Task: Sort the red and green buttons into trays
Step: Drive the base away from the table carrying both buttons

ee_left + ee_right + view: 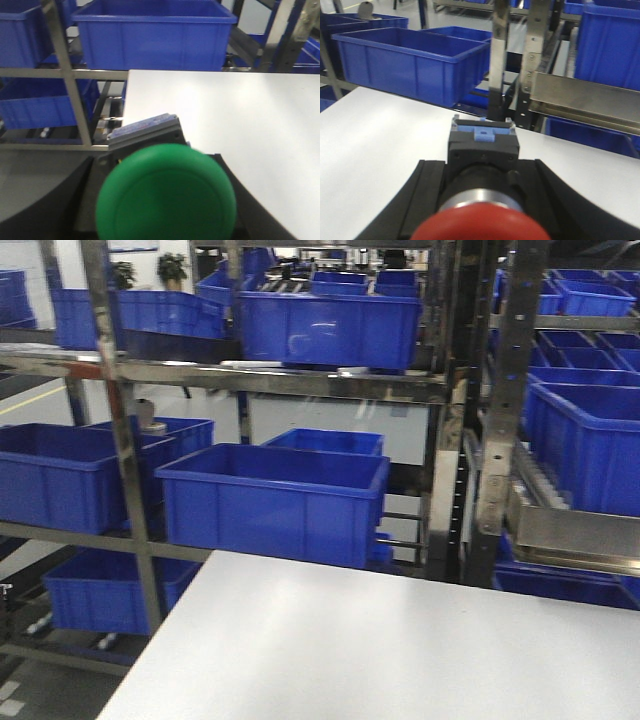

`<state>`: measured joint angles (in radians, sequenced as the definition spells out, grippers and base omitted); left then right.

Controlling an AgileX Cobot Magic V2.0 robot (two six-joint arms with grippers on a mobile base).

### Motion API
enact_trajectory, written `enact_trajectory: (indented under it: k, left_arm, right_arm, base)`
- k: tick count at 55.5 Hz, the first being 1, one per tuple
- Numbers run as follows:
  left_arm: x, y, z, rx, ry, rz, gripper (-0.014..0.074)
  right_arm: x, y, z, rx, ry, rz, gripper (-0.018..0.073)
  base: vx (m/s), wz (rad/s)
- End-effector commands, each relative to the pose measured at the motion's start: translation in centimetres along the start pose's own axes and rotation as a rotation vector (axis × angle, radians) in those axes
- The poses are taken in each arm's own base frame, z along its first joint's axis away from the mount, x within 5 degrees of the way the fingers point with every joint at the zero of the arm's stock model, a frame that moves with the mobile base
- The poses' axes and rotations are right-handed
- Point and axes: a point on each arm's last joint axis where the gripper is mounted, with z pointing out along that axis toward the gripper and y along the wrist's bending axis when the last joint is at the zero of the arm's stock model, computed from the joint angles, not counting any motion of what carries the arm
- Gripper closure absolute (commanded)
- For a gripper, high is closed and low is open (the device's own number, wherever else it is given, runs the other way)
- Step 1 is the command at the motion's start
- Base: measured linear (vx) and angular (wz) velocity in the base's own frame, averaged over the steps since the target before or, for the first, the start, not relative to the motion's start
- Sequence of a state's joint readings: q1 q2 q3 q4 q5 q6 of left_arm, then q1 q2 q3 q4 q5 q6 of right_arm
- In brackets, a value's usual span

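- Exterior front-facing view: flat white worktop [400, 640] in the foreground. Behind it, deep blue plastic crates [270, 500] on steel shelving racks [300, 375]. No arms, buttons or trays visible here.
- Left wrist view: round, domed, green-capped push-button on a dark blocky body [166, 192], v. close to the lens & blurred. Left jaws are closed on it, one dark finger each side. It's held above the worktop near an edge.
- Right wrist view: red-capped push-button w/ metal collar, dark square body & small blue clip [482, 155]. Right jaws grip it by the body, above the worktop, facing a crate.
- Red & green trays: not in any view, so can't say where they sit.
- Step in hand, prob.: carrying each button to its matching tray. Neither is sorted yet.
- To do it well:
  - get the trays in view before committing either arm
  - green button to green tray, red button to red tray
  - hold level w/ a firm grip, as the domed caps look slick
  - lower close to the tray floor before letting go, so nothing bounces over the shallow rim
  - move one arm at a time so the arms don't cross
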<state>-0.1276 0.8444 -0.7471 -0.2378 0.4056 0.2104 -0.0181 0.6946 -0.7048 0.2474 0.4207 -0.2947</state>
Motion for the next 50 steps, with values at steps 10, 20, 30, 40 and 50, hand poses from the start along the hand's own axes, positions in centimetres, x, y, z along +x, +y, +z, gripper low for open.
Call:
enact_trajectory:
  k: [10,20,30,40,50]
  left_arm:
    - [-1.71,-0.10,-0.76,-0.003,-0.121,-0.014,0.0599]
    - [-1.71,-0.10,-0.76,-0.003,-0.121,-0.014,0.0599]
    - [-1.71,-0.10,-0.76,-0.003,-0.121,-0.014,0.0599]
    - [-1.71,-0.10,-0.76,-0.003,-0.121,-0.014,0.0599]
    - [-1.71,-0.10,-0.76,-0.003,-0.121,-0.014,0.0599]
  right_arm:
    - [-1.77,-0.30,-0.55,0.031,-0.123,0.000,0.0568]
    - [-1.77,-0.30,-0.55,0.031,-0.123,0.000,0.0568]
    - [-1.77,-0.30,-0.55,0.031,-0.123,0.000,0.0568]
    - [-1.77,-0.30,-0.55,0.031,-0.123,0.000,0.0568]
    - [-1.77,-0.30,-0.55,0.031,-0.123,0.000,0.0568]
  base:
    - [-0.09,0.35]
    - [-0.08,0.33]
    - [-0.06,0.38]
    - [-0.04,0.45]
    - [-0.01,0.49]
